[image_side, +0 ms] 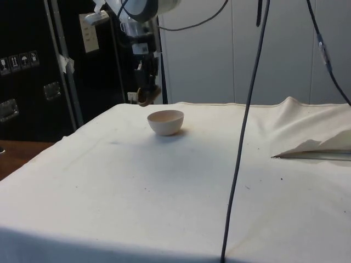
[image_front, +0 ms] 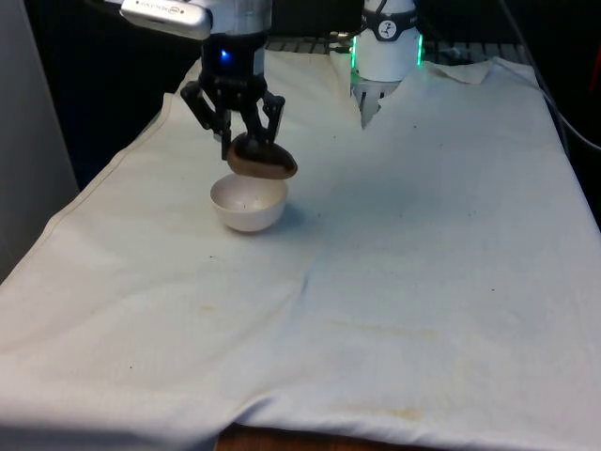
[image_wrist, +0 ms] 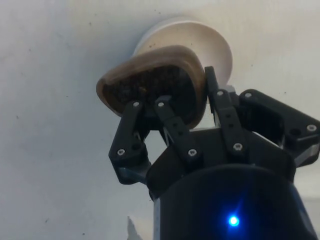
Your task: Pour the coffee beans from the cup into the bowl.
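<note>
Wrist view gave you the clearest read: the claw [image_wrist: 172,107] was clamped on the rim of the brown cup [image_wrist: 150,80], one finger inside the mouth and the other against the outer wall. The cup was tipped well over, its mouth turned sideways so that you could see dark beans [image_wrist: 132,87] lying inside. Just past the cup's far edge sat the white bowl [image_wrist: 210,45], resting on the desk [image_wrist: 45,125].

From the front view, you had the cup [image_front: 262,160] hanging directly above the near rim of the bowl [image_front: 248,203], very close to it but apart as far as you could tell. The bowl stood on the front view's left half of the desk [image_front: 394,282], towards the far end. Its inside looked white and bare, so I judged that few beans, if any, had landed yet.

The side view showed the cup [image_side: 143,96] lifted a little above the desk beside the bowl [image_side: 165,121], on the bowl's left side.

What the next move turned on was this: the bowl lay below the cup and slightly farther than it, while the cup's mouth faced sideways, not down. I judged you needed more wrist roll, with the lip kept over the bowl's opening, or beans would spill onto the cloth.
</note>
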### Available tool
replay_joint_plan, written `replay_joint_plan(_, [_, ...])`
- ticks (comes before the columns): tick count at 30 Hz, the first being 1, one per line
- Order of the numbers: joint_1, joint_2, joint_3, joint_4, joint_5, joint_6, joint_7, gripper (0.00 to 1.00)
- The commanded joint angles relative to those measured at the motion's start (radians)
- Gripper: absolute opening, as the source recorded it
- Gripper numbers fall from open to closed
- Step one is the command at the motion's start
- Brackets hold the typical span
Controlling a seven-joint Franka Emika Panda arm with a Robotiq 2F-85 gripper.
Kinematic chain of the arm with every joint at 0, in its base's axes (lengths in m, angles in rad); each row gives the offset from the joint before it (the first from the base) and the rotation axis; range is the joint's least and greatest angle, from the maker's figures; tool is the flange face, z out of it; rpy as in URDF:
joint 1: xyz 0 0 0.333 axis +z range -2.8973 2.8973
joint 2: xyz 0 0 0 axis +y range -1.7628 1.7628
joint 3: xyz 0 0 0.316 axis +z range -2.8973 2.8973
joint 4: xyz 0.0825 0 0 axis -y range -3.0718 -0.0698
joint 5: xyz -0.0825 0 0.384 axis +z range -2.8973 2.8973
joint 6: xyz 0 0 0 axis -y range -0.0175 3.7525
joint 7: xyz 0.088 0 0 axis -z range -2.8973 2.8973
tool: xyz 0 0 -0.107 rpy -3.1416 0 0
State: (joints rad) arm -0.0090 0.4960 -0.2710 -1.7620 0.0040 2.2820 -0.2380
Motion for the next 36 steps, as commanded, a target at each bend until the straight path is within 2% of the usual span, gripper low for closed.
replay_joint_plan(1, [0.007, -0.010, -0.009, -0.017, -0.017, 0.024, 0.009, 0.01])
replay_joint_plan(6, [0.007, -0.028, -0.016, -0.054, -0.054, 0.064, 0.010, 0.01])
replay_joint_plan(7, [0.000, -0.022, -0.008, -0.045, -0.041, 0.047, 0.002, 0.01])
replay_joint_plan(8, [0.007, -0.031, -0.018, -0.060, -0.060, 0.070, 0.010, 0.01])
replay_joint_plan(11, [0.006, -0.037, -0.025, -0.076, -0.082, 0.091, 0.009, 0.01])
replay_joint_plan(15, [0.005, -0.042, -0.032, -0.088, -0.104, 0.107, 0.008, 0.01])
replay_joint_plan(16, [0.000, -0.036, -0.024, -0.077, -0.088, 0.088, 0.002, 0.01])
replay_joint_plan(17, [0.005, -0.042, -0.035, -0.090, -0.109, 0.111, 0.007, 0.01])
replay_joint_plan(22, [0.005, -0.044, -0.050, -0.102, -0.139, 0.134, 0.004, 0.01])
replay_joint_plan(23, [0.000, -0.037, -0.042, -0.090, -0.125, 0.116, -0.001, 0.01])
replay_joint_plan(25, [0.007, -0.047, -0.058, -0.109, -0.157, 0.146, 0.007, 0.01])
replay_joint_plan(30, [0.010, -0.055, -0.071, -0.130, -0.201, 0.171, 0.024, 0.01])
replay_joint_plan(31, [0.000, -0.046, -0.057, -0.116, -0.174, 0.150, 0.007, 0.01])
replay_joint_plan(32, [0.010, -0.055, -0.071, -0.130, -0.201, 0.171, 0.024, 0.01])
replay_joint_plan(36, [0.011, -0.063, -0.075, -0.146, -0.248, 0.185, 0.051, 0.01])
